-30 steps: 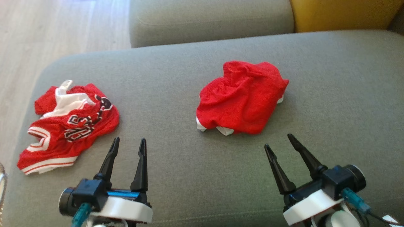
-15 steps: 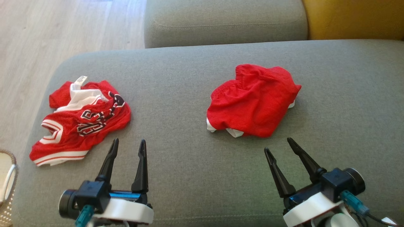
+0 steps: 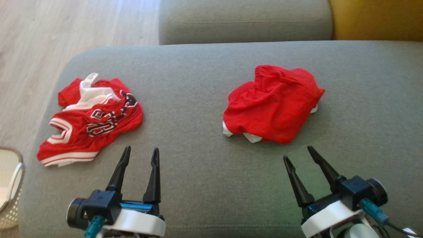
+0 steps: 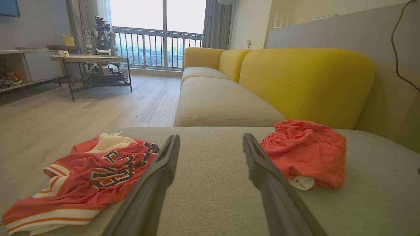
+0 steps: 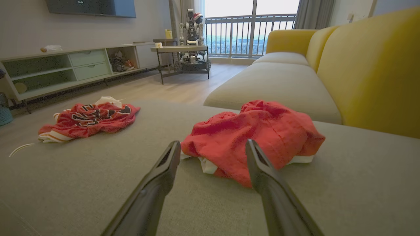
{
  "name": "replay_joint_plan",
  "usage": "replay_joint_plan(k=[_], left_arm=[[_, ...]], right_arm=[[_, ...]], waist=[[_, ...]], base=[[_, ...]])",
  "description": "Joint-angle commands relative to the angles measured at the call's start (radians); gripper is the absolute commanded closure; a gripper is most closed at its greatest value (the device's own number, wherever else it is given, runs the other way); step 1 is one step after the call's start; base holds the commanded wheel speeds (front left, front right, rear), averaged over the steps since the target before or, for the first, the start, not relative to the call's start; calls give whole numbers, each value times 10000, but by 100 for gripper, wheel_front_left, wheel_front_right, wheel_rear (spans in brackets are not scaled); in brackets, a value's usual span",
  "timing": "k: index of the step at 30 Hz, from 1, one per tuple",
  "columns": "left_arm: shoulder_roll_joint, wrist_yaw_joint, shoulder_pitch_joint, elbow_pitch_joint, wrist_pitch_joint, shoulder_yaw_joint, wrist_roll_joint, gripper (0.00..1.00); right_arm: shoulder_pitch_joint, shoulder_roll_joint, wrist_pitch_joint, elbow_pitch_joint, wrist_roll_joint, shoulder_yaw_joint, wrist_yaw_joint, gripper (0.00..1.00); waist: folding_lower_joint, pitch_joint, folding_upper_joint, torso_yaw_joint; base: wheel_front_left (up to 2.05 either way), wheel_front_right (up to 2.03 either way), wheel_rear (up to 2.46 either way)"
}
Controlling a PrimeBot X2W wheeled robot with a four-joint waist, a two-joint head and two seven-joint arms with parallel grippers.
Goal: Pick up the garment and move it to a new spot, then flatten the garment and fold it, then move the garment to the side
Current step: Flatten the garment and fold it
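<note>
Crumpled red mesh shorts with white trim point(image 3: 274, 104) lie on grey fabric sofa seat point(image 3: 191, 185), just ahead of right gripper point(image 3: 297, 152), not touching; its jaws stand wide, empty. Crumpled red-and-white basketball jersey point(image 3: 91, 120) lies ahead-left of left gripper point(image 3: 141, 148), jaws wide, empty.

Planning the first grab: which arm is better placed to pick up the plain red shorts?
Right. The right fingers sit open just short of the red shorts; the left fingers are nearer the jersey.

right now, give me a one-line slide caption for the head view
Open left gripper and open right gripper poised before a crumpled jersey and red shorts on a grey sofa.
</note>
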Motion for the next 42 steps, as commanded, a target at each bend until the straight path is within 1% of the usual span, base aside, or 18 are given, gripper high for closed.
replay_joint_plan(k=[1,4,10,12,14,16,18,21,24,25,26,27,30,33,35,37,39,42], left_arm=[[-71,-10,-442,-322,-55,271,63,0],[-71,-12,-569,-306,-55,143,52,0],[-71,-5,-924,-183,-55,-230,-93,0],[-71,0,-1056,-123,-55,-377,-158,0],[-72,18,-1178,-80,-55,-530,-212,0],[-72,40,-1292,-47,-55,-680,-237,0],[-72,70,-1402,-18,-55,-815,-256,0],[-72,128,-1547,31,-55,-991,-305,0],[-72,198,-1645,70,-55,-1105,-344,0],[-72,228,-1661,80,-55,-1121,-355,0],[-72,263,-1664,85,-55,-1116,-362,0],[-72,296,-1656,87,-55,-1100,-377,0],[-72,321,-1642,92,-55,-1070,-406,0],[-72,331,-1614,64,-55,-1004,-410,0],[-72,332,-1571,28,-55,-938,-397,0],[-72,310,-1510,21,-55,-873,-354,0],[-72,286,-1457,3,-55,-794,-315,0],[-72,188,-1437,-16,-55,-716,-240,0]], right_arm=[[-468,5,-65,-98,-40,181,-2,0],[-954,5,-65,996,11,177,-2,0],[-2602,5,-65,3842,1302,41,-2,0],[-3175,5,-65,4680,1478,-90,-2,0],[-3707,5,-65,5401,1920,-190,-2,0],[-4169,5,-65,6185,2408,-146,-2,0],[-4616,5,-65,6912,2608,-129,-2,0],[-5192,5,-65,8013,2290,-166,-2,0],[-5653,5,-65,9202,1578,-233,-2,0],[-5782,5,-65,9539,1278,-259,-2,41],[-5893,5,-65,9755,1010,-341,-2,78],[-5960,5,-65,9875,706,-440,-2,100],[-5971,5,-65,9872,29,-768,-2,100],[-5698,5,-65,9360,-964,-1303,-2,100],[-5387,5,-65,8905,-1364,-1670,-2,100],[-5005,5,-65,8429,-1431,-2119,-2,100],[-4578,5,-65,7851,-1757,-2616,-2,100],[-4062,5,-41,7174,-2120,-3068,-2,100]], waist=[[0,117,0,163],[0,330,0,475],[0,832,0,1233],[0,984,0,1493],[0,1126,0,1737],[0,1256,0,1950],[0,1374,0,2126],[0,1514,0,2324],[0,1596,0,2405],[0,1605,0,2396],[0,1605,0,2356],[0,1594,0,2295],[0,1554,0,2123],[0,1458,0,1748],[0,1385,0,1411],[0,1312,0,1037],[0,1263,0,626],[0,1270,0,-1]], base=[[0,0,0],[0,0,0],[0,0,0],[0,0,0],[0,0,0],[0,0,0],[0,0,0],[0,0,0],[0,0,0],[0,0,0],[0,0,0],[0,0,0],[0,0,0],[0,0,0],[0,0,0],[0,0,0],[0,0,0],[0,0,0]])
